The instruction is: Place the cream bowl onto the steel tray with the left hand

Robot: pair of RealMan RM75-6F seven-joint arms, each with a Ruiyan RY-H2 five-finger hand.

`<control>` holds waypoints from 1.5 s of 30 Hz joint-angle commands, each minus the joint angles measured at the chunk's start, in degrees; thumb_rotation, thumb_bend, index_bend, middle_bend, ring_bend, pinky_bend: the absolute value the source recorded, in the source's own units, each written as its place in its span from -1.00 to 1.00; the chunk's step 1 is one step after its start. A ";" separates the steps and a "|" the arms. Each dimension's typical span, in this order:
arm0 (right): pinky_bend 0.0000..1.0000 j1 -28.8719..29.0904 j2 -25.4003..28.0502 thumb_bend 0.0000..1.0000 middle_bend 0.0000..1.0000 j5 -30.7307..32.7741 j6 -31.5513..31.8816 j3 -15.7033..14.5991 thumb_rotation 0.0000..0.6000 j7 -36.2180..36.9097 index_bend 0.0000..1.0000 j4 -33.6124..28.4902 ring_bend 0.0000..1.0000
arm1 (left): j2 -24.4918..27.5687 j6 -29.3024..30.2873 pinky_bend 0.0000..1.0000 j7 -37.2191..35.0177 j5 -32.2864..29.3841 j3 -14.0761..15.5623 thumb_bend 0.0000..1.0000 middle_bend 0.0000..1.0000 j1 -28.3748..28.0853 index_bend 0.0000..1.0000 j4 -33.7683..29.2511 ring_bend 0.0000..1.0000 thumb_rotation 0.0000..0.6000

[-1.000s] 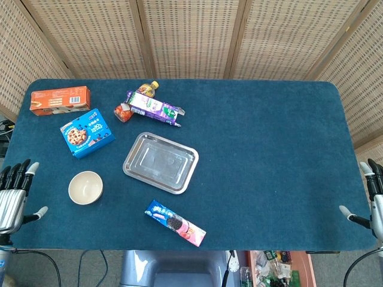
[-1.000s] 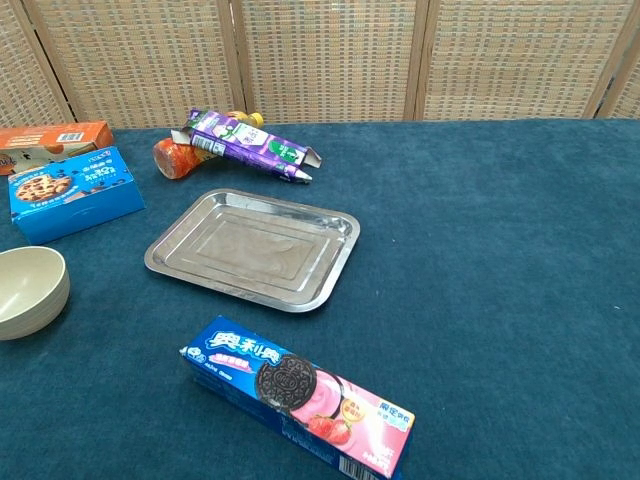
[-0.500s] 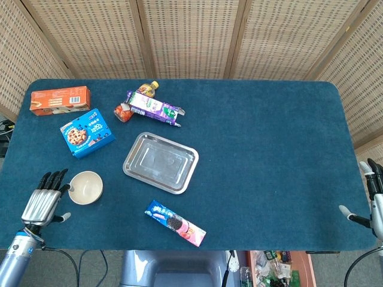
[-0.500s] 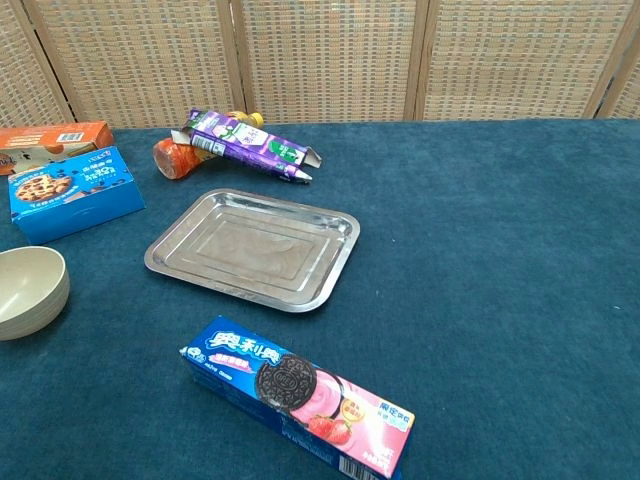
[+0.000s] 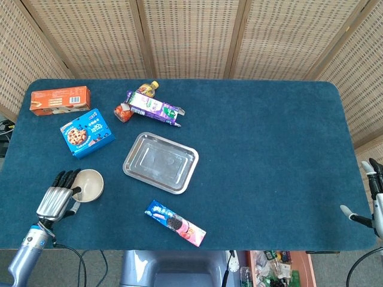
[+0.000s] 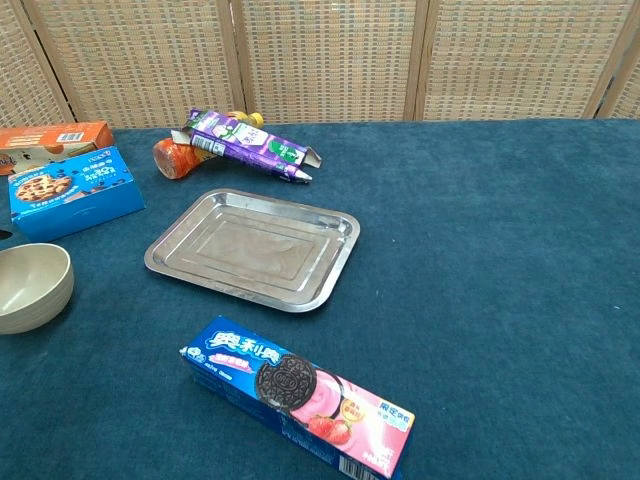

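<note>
The cream bowl (image 5: 90,185) stands upright on the blue cloth at the front left, left of the steel tray (image 5: 134,156). My left hand (image 5: 57,198) lies against the bowl's left side, fingers half closed at the rim. The chest view shows the bowl (image 6: 31,288) at its left edge and the empty tray (image 6: 200,235) in the middle, but not the left hand. My right hand (image 5: 372,200) stays at the table's far right edge, fingers spread and empty.
A cookie packet (image 5: 175,222) lies in front of the tray. Behind it lie a purple carton (image 5: 154,108) and a bottle (image 5: 125,109). A blue biscuit box (image 5: 87,133) and an orange box (image 5: 60,100) sit at the back left.
My left hand has moved right along the front edge up to the bowl's left rim. The bowl has shifted slightly right. The right hand has not moved.
</note>
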 commanded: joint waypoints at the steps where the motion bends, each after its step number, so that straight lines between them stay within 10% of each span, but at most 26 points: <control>1: -1.00 0.03 0.01 -1.00 -1.00 0.05 -0.11 -0.02 1.00 0.04 -1.00 0.01 -1.00 | 0.07 0.52 -1.00 -0.35 0.10 -0.14 -0.11 -1.00 -0.03 0.21 -0.11 -1.00 1.00; 17: -1.00 0.81 0.06 -1.00 -1.00 1.86 -2.13 0.53 1.00 0.25 -1.00 0.41 -1.00 | -0.01 -1.76 -1.00 8.73 -2.86 -9.85 -0.09 -1.00 -9.52 0.24 -12.68 -1.00 1.00; 33: -1.00 1.59 0.42 -1.00 -1.00 5.29 -5.35 1.42 1.00 2.09 -1.00 1.58 -1.00 | -19.75 -14.72 -1.00 18.76 -13.86 -14.84 -0.08 -1.00 -24.37 0.23 3.61 -1.00 1.00; 35: -1.00 1.65 0.50 -1.00 -1.00 5.64 -5.70 1.51 1.00 2.44 -1.00 1.74 -1.00 | -20.52 -15.63 -1.00 18.47 -14.92 -14.90 -0.12 -1.00 -24.93 0.09 4.56 -1.00 1.00; 40: -1.00 1.72 0.57 -1.00 -1.00 5.74 -5.96 1.53 1.00 2.66 -1.00 1.87 -1.00 | -18.59 -14.56 -1.00 17.39 -16.60 -15.21 -0.94 -1.00 -24.28 -0.98 0.41 -1.00 1.00; 45: -1.00 1.57 0.65 -1.00 -1.00 5.02 -5.48 1.30 1.00 2.81 -1.00 1.63 -1.00 | -11.25 -8.58 -1.00 16.01 -15.01 -15.93 -1.00 -1.00 -21.26 -1.00 -8.73 -1.00 1.00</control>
